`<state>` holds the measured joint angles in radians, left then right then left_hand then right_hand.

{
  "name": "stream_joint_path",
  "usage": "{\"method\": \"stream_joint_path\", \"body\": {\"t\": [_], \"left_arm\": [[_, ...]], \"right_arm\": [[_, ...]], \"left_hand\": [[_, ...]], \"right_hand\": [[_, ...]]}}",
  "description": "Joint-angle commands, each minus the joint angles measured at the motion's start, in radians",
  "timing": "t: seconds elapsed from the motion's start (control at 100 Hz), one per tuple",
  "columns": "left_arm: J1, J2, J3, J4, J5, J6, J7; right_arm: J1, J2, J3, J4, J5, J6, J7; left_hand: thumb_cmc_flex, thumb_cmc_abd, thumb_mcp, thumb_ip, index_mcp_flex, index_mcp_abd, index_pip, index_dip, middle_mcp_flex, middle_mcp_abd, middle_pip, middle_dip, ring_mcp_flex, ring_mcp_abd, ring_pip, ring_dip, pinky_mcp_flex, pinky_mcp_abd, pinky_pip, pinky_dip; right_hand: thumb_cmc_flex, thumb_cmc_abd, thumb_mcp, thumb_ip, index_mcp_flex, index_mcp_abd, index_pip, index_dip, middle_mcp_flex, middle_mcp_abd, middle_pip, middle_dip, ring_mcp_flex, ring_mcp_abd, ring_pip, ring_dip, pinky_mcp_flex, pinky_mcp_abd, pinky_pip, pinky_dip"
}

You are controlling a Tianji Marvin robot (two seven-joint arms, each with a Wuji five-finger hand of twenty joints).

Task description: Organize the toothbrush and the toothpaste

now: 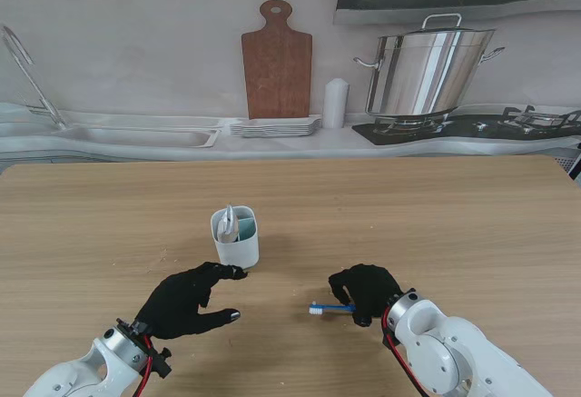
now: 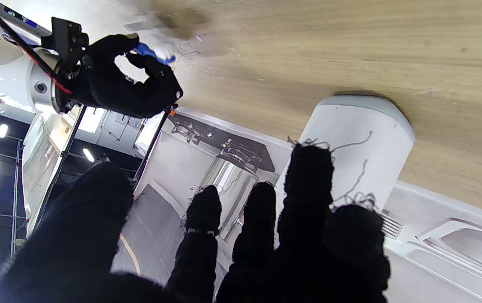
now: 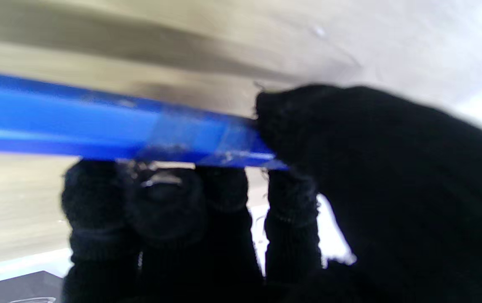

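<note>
Pale wood-grain table [image 1: 472,224] fills the stand's view, backed by a kitchen counter print with a cutting board [image 1: 276,59], a stack of plates [image 1: 275,126], a steel stockpot [image 1: 428,72] and a sink [image 1: 136,133].

On the right, the black-gloved right hand [image 1: 365,292] curls its fingers around the handle of a blue toothbrush [image 1: 330,308], whose white bristle head pokes out toward the left, low over the table. Nothing lies between it and the white holder cup [image 1: 236,237], which stands upright, farther from me and to the left, well apart from the brush. A white toothpaste tube [image 1: 229,224] already sits inside the cup.

The left hand [image 1: 186,299] holds nothing, fingers spread, its fingertips [image 1: 238,272] well above the table, near the cup; whether they touch cannot be told.

The left wrist camera shows the cup's smooth wall [image 2: 352,143] right past the fingers [image 2: 308,176], and the right hand [image 2: 127,80] across the table gripping the blue brush [image 2: 150,52]. The right wrist camera, blurred, shows only the blue handle [image 3: 110,126] pinched between thumb [image 3: 291,122] and fingers against the wood, a detail the stand's view hides under the glove.
</note>
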<state>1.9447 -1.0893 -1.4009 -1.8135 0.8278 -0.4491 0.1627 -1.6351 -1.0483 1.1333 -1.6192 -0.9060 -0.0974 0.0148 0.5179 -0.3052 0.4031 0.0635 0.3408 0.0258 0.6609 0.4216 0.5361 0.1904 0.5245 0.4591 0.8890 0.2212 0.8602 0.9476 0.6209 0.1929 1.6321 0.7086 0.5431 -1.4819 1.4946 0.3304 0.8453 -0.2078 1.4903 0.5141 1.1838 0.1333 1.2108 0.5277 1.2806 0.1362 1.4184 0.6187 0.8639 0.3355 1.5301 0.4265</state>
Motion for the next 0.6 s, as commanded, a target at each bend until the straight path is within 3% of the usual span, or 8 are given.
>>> {"method": "stream_joint_path", "body": {"t": [0.0,0.31,0.59], "left_arm": [[0.007,-0.001,-0.003,-0.012,0.002,-0.005,-0.013],[0.020,-0.002,-0.026,-0.023,0.013,-0.006,-0.010],[0.042,-0.003,-0.063,-0.033,0.028,0.001,-0.001]], "right_arm": [[-0.016,-0.014,0.003,-0.036,0.028,0.025,0.010],[-0.025,-0.047,0.019,-0.137,0.207,0.128,-0.015],[0.044,-0.085,-0.019,-0.161,0.418,0.187,-0.062]], "left_hand": [[0.014,0.025,0.015,-0.001,0.021,0.003,0.001,0.001,0.017,-0.009,0.007,-0.005,0.022,0.034,0.000,-0.021,-0.009,-0.002,0.001,0.010],[0.013,0.024,0.015,-0.001,0.021,0.001,0.001,0.001,0.017,-0.009,0.006,-0.006,0.019,0.036,-0.004,-0.023,-0.018,0.004,-0.009,0.007],[0.012,0.024,0.015,-0.001,0.022,0.002,0.001,0.001,0.019,-0.009,0.006,-0.005,0.011,0.035,-0.018,-0.029,-0.039,0.024,-0.037,0.002]], "right_hand": [[0.074,-0.002,0.075,-0.006,0.047,-0.021,0.054,0.003,0.040,0.020,0.045,0.015,0.017,-0.048,0.024,0.009,0.001,0.005,0.028,0.016],[0.081,-0.002,0.075,-0.022,0.043,-0.019,0.052,0.004,0.028,0.025,0.042,0.019,0.017,-0.038,0.014,0.004,-0.016,0.009,0.024,0.021],[0.087,0.004,0.075,-0.038,0.030,-0.013,0.047,0.013,0.011,0.026,0.041,0.022,0.017,-0.026,-0.008,-0.007,-0.041,0.009,0.018,0.027]]}}
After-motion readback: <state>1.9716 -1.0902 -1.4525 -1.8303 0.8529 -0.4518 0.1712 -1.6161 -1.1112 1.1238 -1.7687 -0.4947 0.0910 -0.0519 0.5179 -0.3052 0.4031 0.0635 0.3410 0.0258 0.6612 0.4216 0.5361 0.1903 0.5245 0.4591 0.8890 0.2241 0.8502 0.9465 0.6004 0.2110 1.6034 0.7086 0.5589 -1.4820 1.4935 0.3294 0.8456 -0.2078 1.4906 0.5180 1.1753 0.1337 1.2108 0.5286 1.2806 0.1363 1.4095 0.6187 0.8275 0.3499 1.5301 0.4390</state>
